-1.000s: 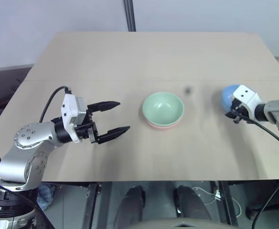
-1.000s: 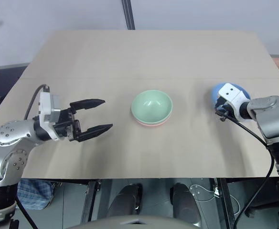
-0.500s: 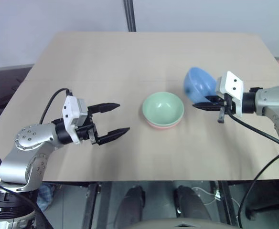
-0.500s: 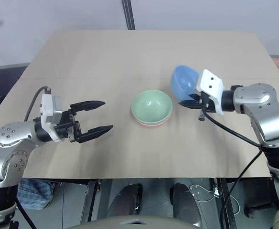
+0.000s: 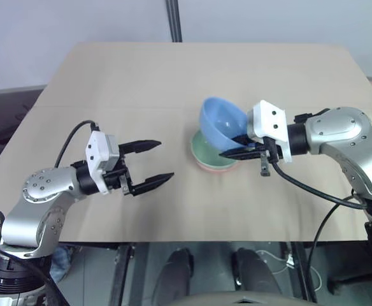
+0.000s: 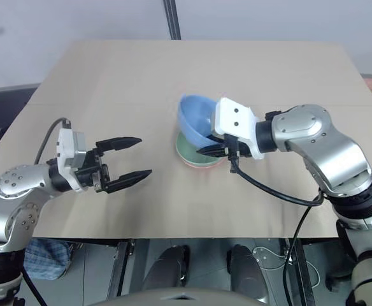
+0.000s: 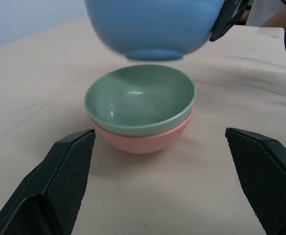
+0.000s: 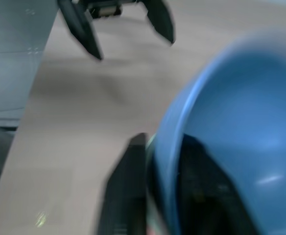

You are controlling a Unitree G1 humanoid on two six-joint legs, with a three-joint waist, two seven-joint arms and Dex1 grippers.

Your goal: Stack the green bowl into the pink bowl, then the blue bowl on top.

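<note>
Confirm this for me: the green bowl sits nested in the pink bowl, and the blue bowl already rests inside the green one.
Not quite. The green bowl does sit nested in the pink bowl, but the blue bowl is not resting inside it: the left wrist view shows it in the air above the pair, with a gap beneath it.

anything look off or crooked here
Only the blue bowl: it hangs tilted in the air above the green bowl, gripped by its rim in the right hand, not yet seated. The green bowl sits squarely inside the pink bowl. Nothing spilled or damaged.
</note>
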